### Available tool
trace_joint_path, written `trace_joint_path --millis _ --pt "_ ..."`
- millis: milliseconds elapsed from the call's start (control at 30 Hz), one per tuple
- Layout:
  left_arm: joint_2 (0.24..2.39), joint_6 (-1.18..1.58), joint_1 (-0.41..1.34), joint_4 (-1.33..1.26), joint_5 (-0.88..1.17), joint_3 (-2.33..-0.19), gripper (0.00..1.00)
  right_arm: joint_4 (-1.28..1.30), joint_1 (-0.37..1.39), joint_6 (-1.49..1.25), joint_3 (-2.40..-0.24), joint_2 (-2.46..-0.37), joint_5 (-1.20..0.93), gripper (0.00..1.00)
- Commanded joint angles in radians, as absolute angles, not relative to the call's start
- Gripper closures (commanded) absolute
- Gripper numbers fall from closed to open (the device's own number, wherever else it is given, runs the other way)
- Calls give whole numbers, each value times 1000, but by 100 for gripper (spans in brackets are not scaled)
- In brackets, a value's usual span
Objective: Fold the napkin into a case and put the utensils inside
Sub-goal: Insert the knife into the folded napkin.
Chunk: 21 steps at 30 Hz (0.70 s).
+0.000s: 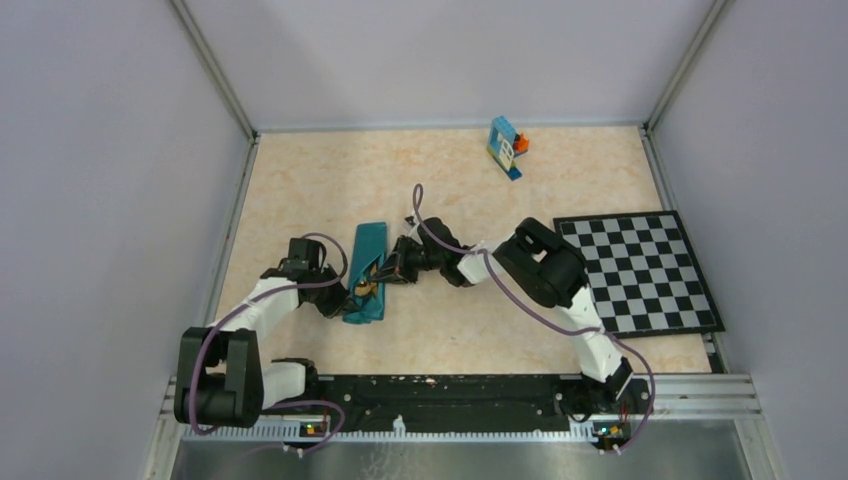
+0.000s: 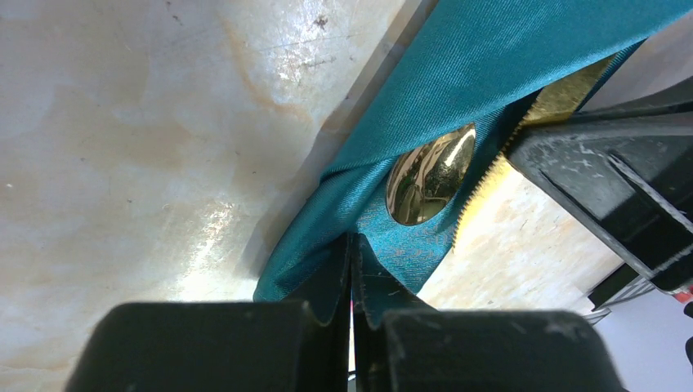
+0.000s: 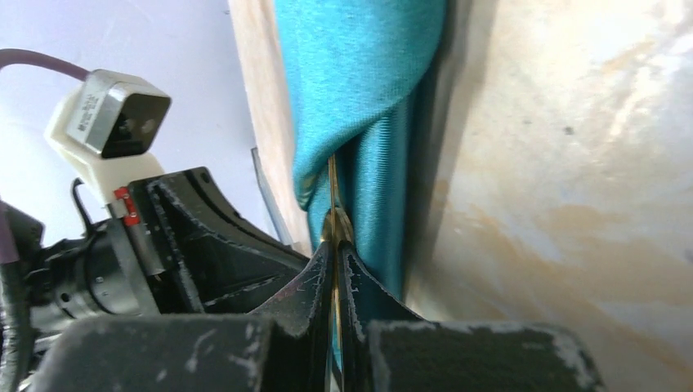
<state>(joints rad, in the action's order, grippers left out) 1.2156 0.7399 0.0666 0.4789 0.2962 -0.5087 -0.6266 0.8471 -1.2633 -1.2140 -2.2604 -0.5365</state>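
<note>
At mid-table, left end effector pinches case; right end effector pinches utensil.

The left arm extended forward from its base at the near left, bent at the elbow, with the forearm angled right and the wrist tipped down. The left gripper was closed, its fingers pressed together on an edge of the napkin. The right arm stood up from the near right, folded sharply at the elbow, and stretched leftward. The right gripper was closed too, its fingers pinching a thin golden utensil seen edge-on. The two grippers sat just beside each other, approaching from opposite sides, and each showed in the other's wrist view.
</note>
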Motion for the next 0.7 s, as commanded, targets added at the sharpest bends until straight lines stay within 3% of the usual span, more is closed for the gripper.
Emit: trace_joint_path --millis 0,233,433,667 --pt "1223 735 71 519 209 -511 100 -580 837 -1191 -1265 -2271 -487 100" --pt "1214 736 71 534 201 -525 100 -505 838 -1159 -1288 -2251 -474 79" --pt "1212 739 71 528 191 -528 100 -241 860 -1068 -1356 -2195 -421 58" --pt "1197 739 71 536 180 -538 100 -20 880 -991 -1399 -2139 -356 51"
